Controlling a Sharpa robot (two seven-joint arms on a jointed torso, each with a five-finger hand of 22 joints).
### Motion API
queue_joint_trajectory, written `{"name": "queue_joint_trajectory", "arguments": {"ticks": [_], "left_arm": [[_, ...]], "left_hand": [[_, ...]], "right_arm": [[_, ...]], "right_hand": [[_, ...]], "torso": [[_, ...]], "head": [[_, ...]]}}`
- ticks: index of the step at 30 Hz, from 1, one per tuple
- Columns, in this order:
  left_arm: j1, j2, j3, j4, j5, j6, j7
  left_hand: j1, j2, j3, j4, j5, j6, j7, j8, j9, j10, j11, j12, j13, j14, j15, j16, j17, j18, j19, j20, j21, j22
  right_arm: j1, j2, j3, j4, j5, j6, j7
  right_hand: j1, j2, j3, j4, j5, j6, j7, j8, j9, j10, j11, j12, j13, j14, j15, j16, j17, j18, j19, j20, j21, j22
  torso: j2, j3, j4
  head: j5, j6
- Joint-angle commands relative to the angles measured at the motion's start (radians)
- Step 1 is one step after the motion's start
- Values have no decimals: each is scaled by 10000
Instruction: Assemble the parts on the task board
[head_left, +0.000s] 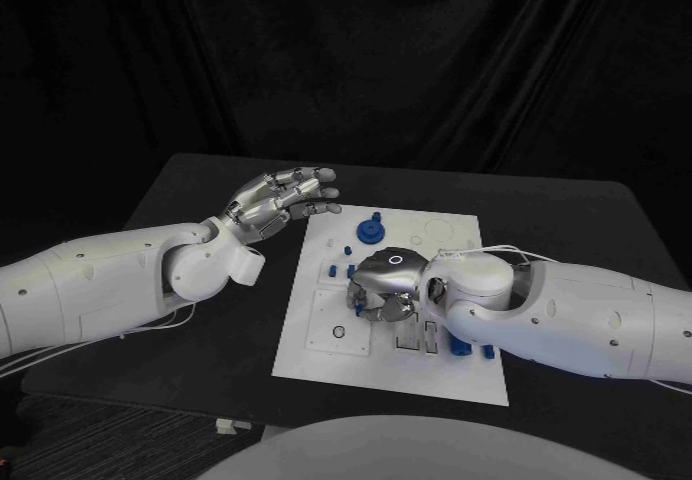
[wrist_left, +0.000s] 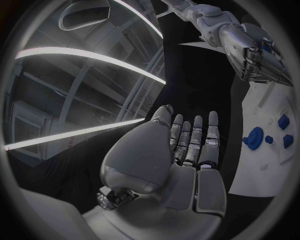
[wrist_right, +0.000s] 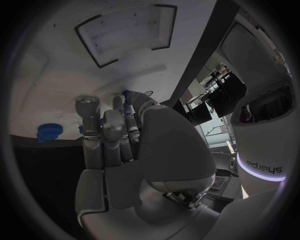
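A: Left to right. Left hand (head_left: 278, 206) hovers off the board's far-left corner, above the black table (head_left: 202, 180) — fingers straight and apart, nothing in it. The left wrist view confirms: flat open palm, empty.

B: Risk on that side?

A: Low, I'd say. Only if it sweeps right — the round blue part (head_left: 371, 231) stands on the board just beside its fingertips and could get knocked.

B: And the board?

A: White board (head_left: 325, 345) lies mid-table, square to the robot. Small blue parts (head_left: 339, 270) sit in its middle, another blue piece (head_left: 459, 346) at its near-right, partly under the right arm.

B: Right hand?

A: Right hand (head_left: 382, 287) is down over the board's centre, back of the hand up, fingers curled underneath. In the right wrist view the fingers (wrist_right: 103, 131) point toward the board with something blue (wrist_right: 127, 95) at their tips — I can't tell whether it's pinched or merely lying behind them.

B: So the failure mode?

A: My read: if a part is held, the head camera sees only a bit of it between the fingertips, so a tilted part could jam or skid off its slot. Also the forearm hangs low over the near-right pieces — any drop or swing could shove them, or shift the board.
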Motion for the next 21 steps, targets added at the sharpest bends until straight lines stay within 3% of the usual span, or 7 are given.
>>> {"name": "queue_joint_trajectory", "arguments": {"ticks": [1,7,11,15,21], "left_arm": [[-22,22,10,-1,69,154,54],[-39,26,10,-21,69,160,25],[-53,33,10,-43,69,171,0],[-62,38,10,-60,69,180,-18],[-74,29,11,-68,69,208,-32]], "left_hand": [[-53,33,56,-26,65,-54,22,33,-8,-74,27,57,-16,-92,-5,44,-9,167,-37,18,-38,9],[-53,33,56,-26,65,-54,22,33,-8,-74,27,57,-16,-92,-5,44,-9,167,-37,18,-38,9],[-53,33,56,-26,65,-54,22,33,-8,-74,27,57,-16,-92,-5,44,-9,167,-37,18,-38,9],[-54,42,73,-36,64,-63,24,35,-14,-81,25,59,-22,-98,-3,44,-11,167,-44,16,-39,10],[-54,42,73,-36,64,-63,24,35,-14,-81,25,59,-22,-98,-3,44,-11,167,-44,16,-39,10]], "right_arm": [[-49,7,-7,-23,-69,236,-2],[-62,6,-7,-34,-69,211,66],[-67,-31,-7,-36,-69,143,152],[-68,-71,-7,-28,-69,79,202],[-54,-311,-7,114,-69,-399,281]], "right_hand": [[-191,-12,-85,60,-267,-527,-140,-208,-110,-394,66,-65,10,-124,35,-53,-61,21,-111,38,-195,792],[-347,-59,-210,136,-646,-867,-154,-186,-155,-810,139,21,107,-248,82,-78,-130,59,-231,117,-425,745],[-492,-60,-566,204,-1246,-1719,-386,-204,-296,-1839,274,75,217,-436,87,-132,-262,127,-391,178,-813,666],[-581,-6,-918,274,-1675,-2088,-493,-186,-379,-2349,313,263,329,-529,68,-140,-330,151,-453,175,-988,635],[-520,77,-1389,376,-1875,-2402,-603,-139,-488,-3246,399,447,388,-713,74,-258,-545,207,-599,184,-1475,548]], "torso": [[3,-6,3],[10,0,4],[6,-1,-3],[5,1,-2],[1,0,2]], "head": [[-4,-2],[-6,-2],[4,-2],[-6,-2],[-19,-2]]}}
